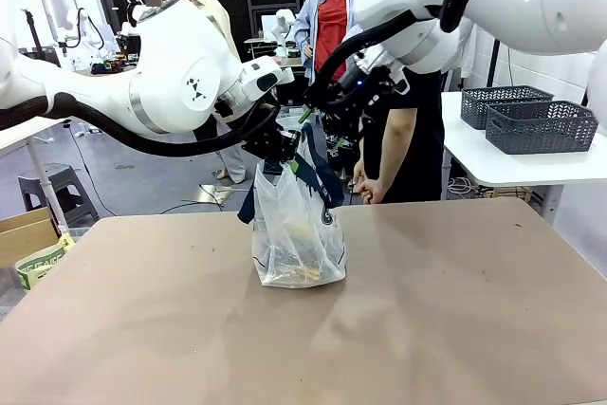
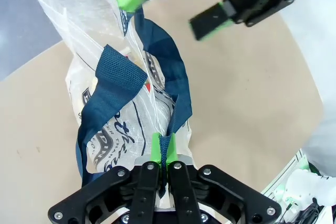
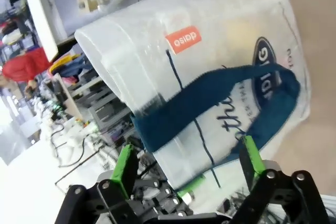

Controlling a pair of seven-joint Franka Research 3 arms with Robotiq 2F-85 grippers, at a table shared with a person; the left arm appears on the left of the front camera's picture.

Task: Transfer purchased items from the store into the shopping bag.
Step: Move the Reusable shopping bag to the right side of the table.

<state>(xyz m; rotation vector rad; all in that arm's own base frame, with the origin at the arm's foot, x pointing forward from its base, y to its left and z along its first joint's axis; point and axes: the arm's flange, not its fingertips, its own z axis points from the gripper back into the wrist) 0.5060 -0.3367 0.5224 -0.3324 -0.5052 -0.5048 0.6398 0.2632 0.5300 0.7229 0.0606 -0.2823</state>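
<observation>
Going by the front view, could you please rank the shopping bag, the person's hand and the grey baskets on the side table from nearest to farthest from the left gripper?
From the left gripper:
1. Shopping bag, its navy strap pinched in the gripper, at the table's middle.
2. Person's hand, to the right beyond the table's far edge.
3. Grey baskets, far right on the white side table.

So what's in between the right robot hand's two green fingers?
The right wrist view shows the right gripper open, with the shopping bag and its navy strap between the fingers.
</observation>
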